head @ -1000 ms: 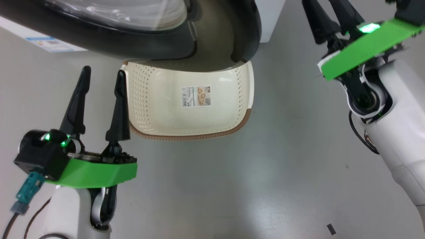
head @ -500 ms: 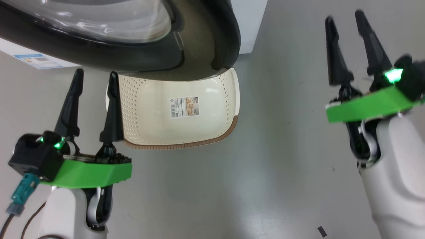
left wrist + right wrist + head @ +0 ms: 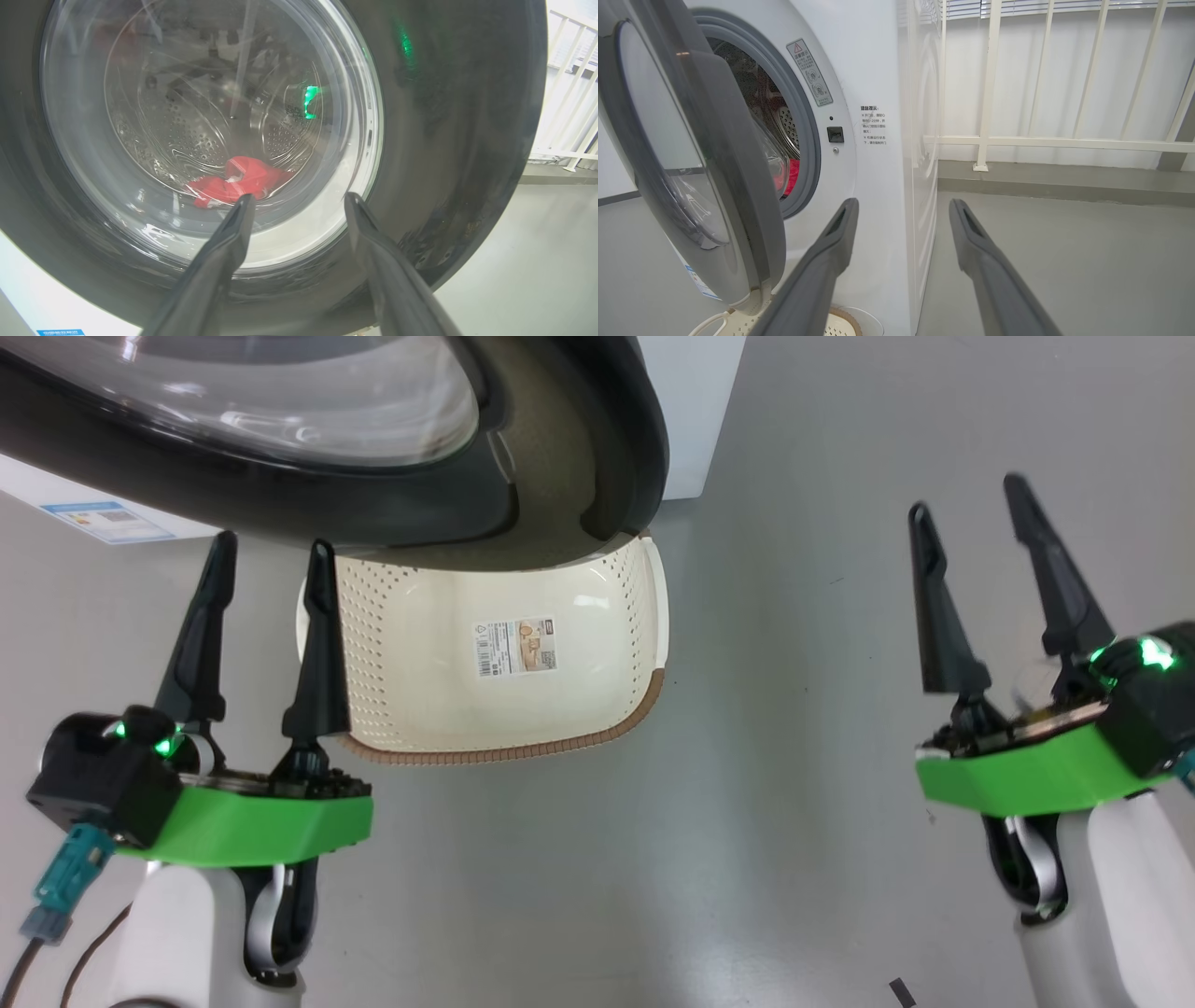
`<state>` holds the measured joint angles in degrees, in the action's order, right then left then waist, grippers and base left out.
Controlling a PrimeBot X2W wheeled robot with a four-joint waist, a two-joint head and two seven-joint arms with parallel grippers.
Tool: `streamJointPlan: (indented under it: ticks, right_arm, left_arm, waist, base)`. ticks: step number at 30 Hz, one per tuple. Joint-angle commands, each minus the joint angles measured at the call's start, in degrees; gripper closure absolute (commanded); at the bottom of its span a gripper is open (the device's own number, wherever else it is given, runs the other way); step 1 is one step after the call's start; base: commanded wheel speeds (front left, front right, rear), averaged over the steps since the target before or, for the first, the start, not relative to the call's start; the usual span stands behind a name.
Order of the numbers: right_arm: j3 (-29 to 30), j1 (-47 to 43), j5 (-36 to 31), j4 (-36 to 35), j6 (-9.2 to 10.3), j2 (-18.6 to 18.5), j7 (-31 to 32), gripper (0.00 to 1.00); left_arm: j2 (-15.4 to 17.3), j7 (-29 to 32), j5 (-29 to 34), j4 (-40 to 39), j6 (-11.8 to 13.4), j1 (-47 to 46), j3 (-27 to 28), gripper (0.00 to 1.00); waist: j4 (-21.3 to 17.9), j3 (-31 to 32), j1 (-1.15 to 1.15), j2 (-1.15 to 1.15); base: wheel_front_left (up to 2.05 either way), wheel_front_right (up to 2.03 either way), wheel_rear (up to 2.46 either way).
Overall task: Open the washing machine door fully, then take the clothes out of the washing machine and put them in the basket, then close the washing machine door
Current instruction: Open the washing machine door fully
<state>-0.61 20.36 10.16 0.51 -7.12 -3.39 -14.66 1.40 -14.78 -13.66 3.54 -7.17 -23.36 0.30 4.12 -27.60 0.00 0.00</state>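
Observation:
The washing machine door (image 3: 373,495) with its black rim and glass bowl hangs partly open over the cream basket (image 3: 597,644) on the floor. In the right wrist view the door (image 3: 714,186) stands ajar from the white washing machine (image 3: 873,186), and red clothes (image 3: 791,175) show in the gap. Through the glass in the left wrist view the red clothes (image 3: 238,182) lie in the steel drum. My left gripper (image 3: 271,555) is open just left of the basket, below the door. My right gripper (image 3: 966,499) is open and empty, far right over bare floor.
Grey floor (image 3: 766,803) spreads around the basket. A white railing (image 3: 1041,140) and a low kerb run behind the machine's right side. A blue label (image 3: 107,520) sits on the machine's lower front. A small dark scrap (image 3: 901,991) lies on the floor.
My right gripper has moved level, back toward me on the right side, away from the door. The camera has shifted, so door and basket sit further left. The left gripper has kept its place.

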Motion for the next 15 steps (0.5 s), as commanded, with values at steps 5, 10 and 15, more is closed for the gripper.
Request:
streamJointPlan:
  ticks: [5, 10, 15]
  right_arm:
    - [-1.5, -3.29, 0.04, -1.6, -0.36, 0.5, -0.33, 0.0]
    - [-1.25, -3.4, 0.0, -1.56, -0.36, 0.5, -0.33, 0.0]
    - [-1.06, -3.24, -0.39, -1.69, -0.36, 0.5, -0.33, 0.0]
  left_arm:
    - [1.57, -0.22, 0.59, -1.27, -0.32, 1.81, 1.49, 0.0]
    - [1.7, -0.22, 0.68, -1.31, -0.32, 1.86, 1.57, 0.0]
    - [1.77, -0.22, 0.66, -1.32, -0.32, 1.79, 1.64, 0.0]
  waist:
    - [0.0, 0.38, 0.0, 0.0]
    - [-0.04, 0.34, 0.0, 0.0]
    - [-0.01, 0.24, 0.0, 0.0]
  base:
    - [0.0, 0.0, 0.0]
    - [0.0, 0.0, 0.0]
    - [0.0, 0.0, 0.0]
